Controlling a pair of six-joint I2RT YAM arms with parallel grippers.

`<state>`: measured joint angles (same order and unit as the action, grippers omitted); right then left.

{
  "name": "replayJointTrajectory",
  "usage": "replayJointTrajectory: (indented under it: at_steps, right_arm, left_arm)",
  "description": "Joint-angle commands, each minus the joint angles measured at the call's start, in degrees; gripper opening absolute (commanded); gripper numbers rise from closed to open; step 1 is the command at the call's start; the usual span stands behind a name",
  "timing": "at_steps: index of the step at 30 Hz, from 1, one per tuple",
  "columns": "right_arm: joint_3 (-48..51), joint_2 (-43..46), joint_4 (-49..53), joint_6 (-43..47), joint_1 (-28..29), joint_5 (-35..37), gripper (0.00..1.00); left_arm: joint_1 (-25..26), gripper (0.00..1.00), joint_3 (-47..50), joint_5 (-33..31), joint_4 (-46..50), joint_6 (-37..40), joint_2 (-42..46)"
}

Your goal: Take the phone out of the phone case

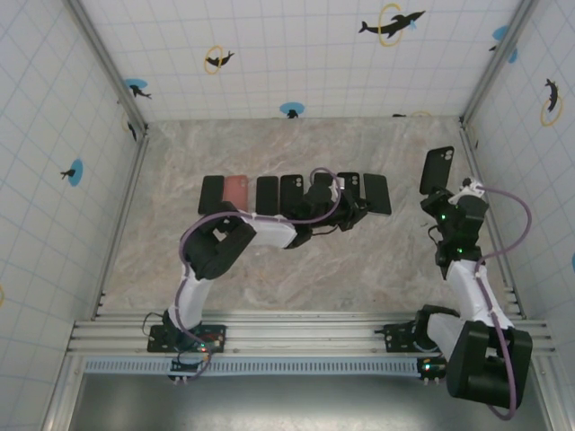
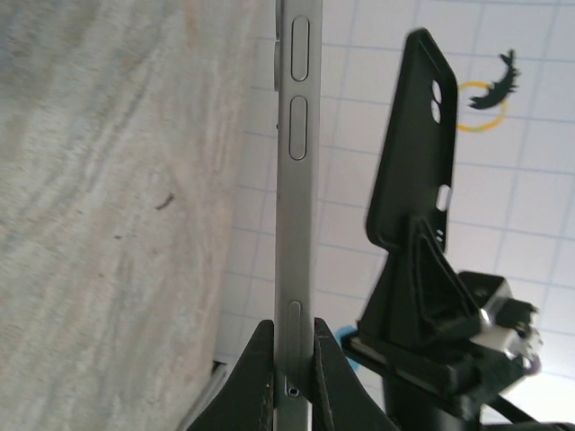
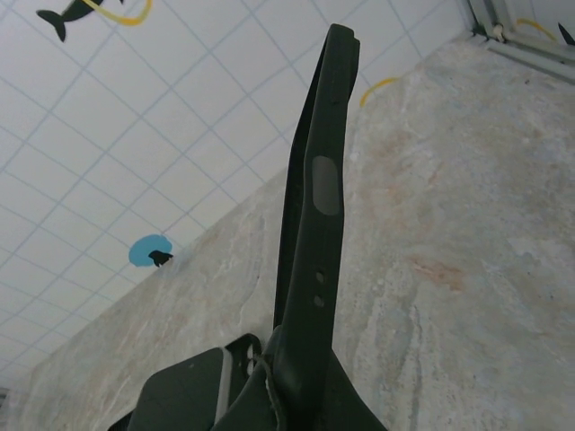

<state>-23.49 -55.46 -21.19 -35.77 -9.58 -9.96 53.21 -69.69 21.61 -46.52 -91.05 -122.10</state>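
A grey-edged phone [image 2: 293, 171] stands edge-on between the fingers of my left gripper [image 2: 293, 330], which is shut on its lower end. In the top view this gripper [image 1: 358, 208] holds the phone [image 1: 377, 194] at the right end of a row of phones. The empty black phone case [image 1: 437, 169] is held upright, apart from the phone, by my right gripper [image 1: 444, 201]. In the right wrist view the case [image 3: 316, 206] rises edge-on from the shut gripper [image 3: 296, 355]. From the left wrist the case [image 2: 415, 153] shows its camera cutout.
Several dark phones [image 1: 292, 191] and a red one [image 1: 235, 190] lie in a row across the marble table [image 1: 269, 269]. Tiled walls [image 1: 269, 54] enclose the table on three sides. A metal rail [image 1: 296, 328] runs along the near edge.
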Motion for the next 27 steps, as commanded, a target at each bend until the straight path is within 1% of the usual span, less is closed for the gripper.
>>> replayJointTrajectory:
  at_steps: [1, 7, 9, 10, 16, 27]
  right_arm:
    - [1.0, 1.2, 2.9, 0.1, -1.0, -4.4, 0.00]
    - [2.1, 0.2, 2.4, -0.9, -1.1, -8.7, 0.00]
    - [2.8, 0.1, 1.9, -1.7, -1.1, -10.1, 0.00]
    - [3.0, 0.1, 2.0, -1.8, -1.1, -10.3, 0.00]
    - [3.9, 0.4, 3.2, -1.7, -1.1, -10.3, 0.00]
    - [4.1, -1.5, 3.0, -1.3, -1.2, -9.8, 0.00]
  left_arm:
    - [-0.7, 0.00, -5.7, 0.1, -0.8, 3.0, -2.8]
    - [-1.3, 0.00, -14.4, 0.7, 4.4, 4.4, -9.9]
    - [-1.5, 0.00, -16.9, 1.0, 4.3, 3.7, -11.9]
    - [-1.7, 0.00, -18.4, 1.5, 4.6, 3.4, -14.9]
    - [-2.5, 0.00, -27.9, 3.3, 10.1, 4.5, -21.3]
    - [-2.8, 0.00, -33.5, 3.4, 16.7, 4.4, -25.1]
